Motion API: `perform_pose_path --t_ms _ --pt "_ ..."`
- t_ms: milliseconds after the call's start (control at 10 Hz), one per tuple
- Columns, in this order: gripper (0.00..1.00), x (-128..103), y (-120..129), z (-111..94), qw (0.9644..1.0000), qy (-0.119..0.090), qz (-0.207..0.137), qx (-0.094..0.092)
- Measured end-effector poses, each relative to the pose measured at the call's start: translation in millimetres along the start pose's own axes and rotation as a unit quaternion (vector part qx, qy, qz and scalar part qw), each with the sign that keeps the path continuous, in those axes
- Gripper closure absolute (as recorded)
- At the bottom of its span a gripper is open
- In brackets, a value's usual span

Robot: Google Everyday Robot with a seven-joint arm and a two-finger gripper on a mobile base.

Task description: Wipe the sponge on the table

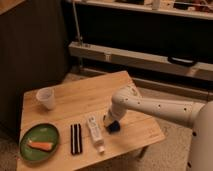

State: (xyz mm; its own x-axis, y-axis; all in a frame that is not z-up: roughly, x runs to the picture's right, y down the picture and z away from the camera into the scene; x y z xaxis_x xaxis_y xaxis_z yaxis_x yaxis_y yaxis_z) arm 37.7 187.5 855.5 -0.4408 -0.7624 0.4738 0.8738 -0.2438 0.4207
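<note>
The small blue sponge (114,128) lies on the light-wood table (85,100), right of the middle and near the front edge. My gripper (109,122) comes in from the right on the white arm and points down onto the sponge. It is about half open over the sponge and covers its upper left part, so only the lower right of the sponge shows. The sponge rests against the tabletop, just right of the white tube (94,131).
A black-and-white striped bar (76,138) lies left of the tube. A green plate (30,135) with an orange piece (41,146) sits at the front left, and a white cup (46,97) stands at the back left. A metal rail and dark shelving run behind the table.
</note>
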Motion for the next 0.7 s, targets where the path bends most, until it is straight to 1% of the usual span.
perform_pose_path --t_ms 100,200,300,400,500,700 --pt "0.72 1.1 4.3 0.6 1.0 -0.002 0.006 -0.002" --pt "0.74 8.0 14.5 0.4 0.9998 -0.002 0.013 -0.012" --pt "0.74 18.3 27.3 -1.6 0.9996 0.005 0.021 -0.018" --pt "0.74 27.1 46.8 -6.5 0.9991 0.01 0.026 -0.031" --pt "0.74 37.9 61.6 -15.0 0.9986 0.016 0.032 -0.038" --pt "0.74 52.7 78.0 -30.5 0.9975 0.025 0.04 -0.052"
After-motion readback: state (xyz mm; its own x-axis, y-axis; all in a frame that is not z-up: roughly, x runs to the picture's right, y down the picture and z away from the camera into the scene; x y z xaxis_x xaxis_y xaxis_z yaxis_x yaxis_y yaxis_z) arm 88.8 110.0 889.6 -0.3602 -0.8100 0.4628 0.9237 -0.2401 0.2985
